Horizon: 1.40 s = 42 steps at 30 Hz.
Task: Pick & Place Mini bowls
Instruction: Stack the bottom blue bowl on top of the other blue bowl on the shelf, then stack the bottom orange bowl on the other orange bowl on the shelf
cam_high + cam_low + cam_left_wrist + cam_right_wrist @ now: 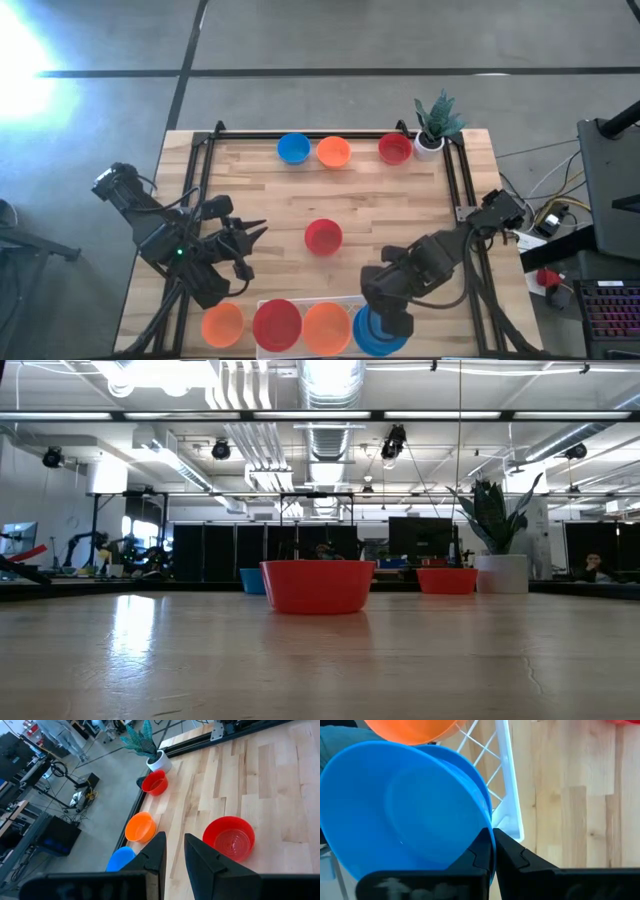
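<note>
My right gripper [385, 322] is shut on a blue mini bowl [400, 810] at the near edge, over the right end of a white lattice tray [509, 795]. Beside it in the tray's row sit an orange bowl [325, 328] and a red bowl [277, 325]; another orange bowl [222, 325] is left of them. A red bowl [323, 237] rests on its base mid-table. Blue [293, 149], orange [333, 152] and red [394, 149] bowls line the far edge. My left gripper [258, 232] hovers open, left of the middle red bowl [229, 837]. My right gripper pinches the blue bowl's rim [481, 827] between its two fingers, one finger on the inner side of the wall and one on the outer. The fingers come from above, slanting down. The bowl is tilted, its hollow turned up toward the wrist; whether it touches the tray I cannot tell.
A small white pot with a green plant [435, 125] stands at the far right corner. A black frame rail [455, 180] runs along the table's right side and another [195, 170] along the left. Bare wood lies between the middle red bowl and the far row.
</note>
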Available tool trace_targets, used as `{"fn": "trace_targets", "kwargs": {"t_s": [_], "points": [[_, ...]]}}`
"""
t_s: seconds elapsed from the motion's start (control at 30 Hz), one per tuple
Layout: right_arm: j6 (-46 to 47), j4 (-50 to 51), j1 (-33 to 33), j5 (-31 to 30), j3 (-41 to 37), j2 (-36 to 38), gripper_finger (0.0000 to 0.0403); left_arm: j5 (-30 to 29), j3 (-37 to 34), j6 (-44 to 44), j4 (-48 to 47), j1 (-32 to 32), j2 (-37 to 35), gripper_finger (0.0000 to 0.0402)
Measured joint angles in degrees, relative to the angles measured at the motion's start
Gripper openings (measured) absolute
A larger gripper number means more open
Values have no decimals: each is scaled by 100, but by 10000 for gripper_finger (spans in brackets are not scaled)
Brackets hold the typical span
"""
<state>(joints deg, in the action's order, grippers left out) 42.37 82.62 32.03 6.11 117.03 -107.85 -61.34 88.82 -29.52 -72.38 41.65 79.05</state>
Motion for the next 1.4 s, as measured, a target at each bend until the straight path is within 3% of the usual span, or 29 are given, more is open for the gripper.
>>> {"fn": "trace_targets", "kwargs": {"t_s": [0.8, 1.2, 1.4], "points": [[-1, -117, -4, 142, -291, -2, 11, 0, 0, -2, 0, -1, 0, 64], [-92, -264, -4, 175, -291, -2, 93, 0, 0, -2, 0, -2, 0, 64], [-385, -206, -7, 357, -149, 44, 106, 0, 0, -2, 0, -1, 0, 64]]}}
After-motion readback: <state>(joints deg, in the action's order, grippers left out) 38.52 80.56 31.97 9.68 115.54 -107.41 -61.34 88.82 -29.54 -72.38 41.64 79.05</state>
